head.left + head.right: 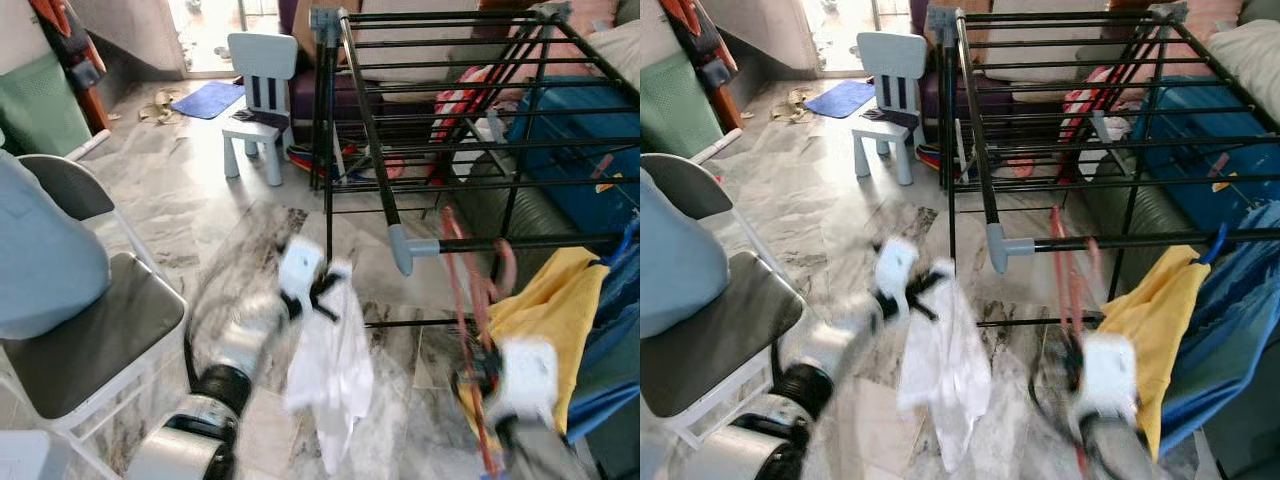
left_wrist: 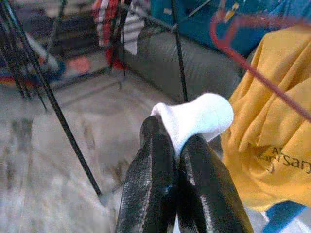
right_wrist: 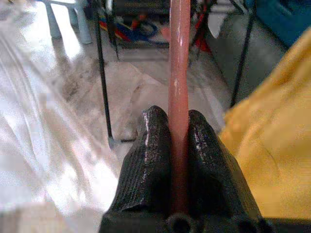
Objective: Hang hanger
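A red hanger [image 1: 462, 262] stands upright just below the front rail of the black drying rack [image 1: 372, 140]. My right gripper [image 3: 179, 116] is shut on the hanger's rod [image 3: 179, 58], low at the right, beside a yellow shirt [image 1: 550, 310] that hangs from the rail. The hanger's hook is blurred near the rail; I cannot tell whether it rests on it. My left gripper [image 2: 177, 138] is shut on a white garment [image 1: 330, 370], which dangles over the floor in front of the rack's grey corner joint [image 1: 402, 250].
A grey folding chair [image 1: 90, 330] with a pale blue bundle stands at the left. A small white child's chair [image 1: 258, 70] and a blue mat [image 1: 208, 98] lie beyond. Blue cloth [image 1: 610, 340] hangs at the far right. Marble floor [image 1: 190, 190] lies open between.
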